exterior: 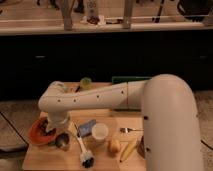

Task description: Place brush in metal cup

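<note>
The brush (81, 147) lies on the wooden table, its white handle running from near the arm down to the black bristle head (87, 160) at the front. The metal cup (62, 141) stands just left of the handle, right of the orange bowl (37, 133). My gripper (51, 130) hangs from the white arm at the left, low over the bowl's right rim and just behind the metal cup. It holds nothing that I can see, and the brush lies apart from it.
A white plastic cup (100, 132) and a blue object (87, 127) sit right of the brush. A silver fork (128, 130), a banana (128, 149) and a yellowish fruit (114, 146) lie further right. A green cup (85, 83) stands at the back. My arm's large white body (170, 125) fills the right side.
</note>
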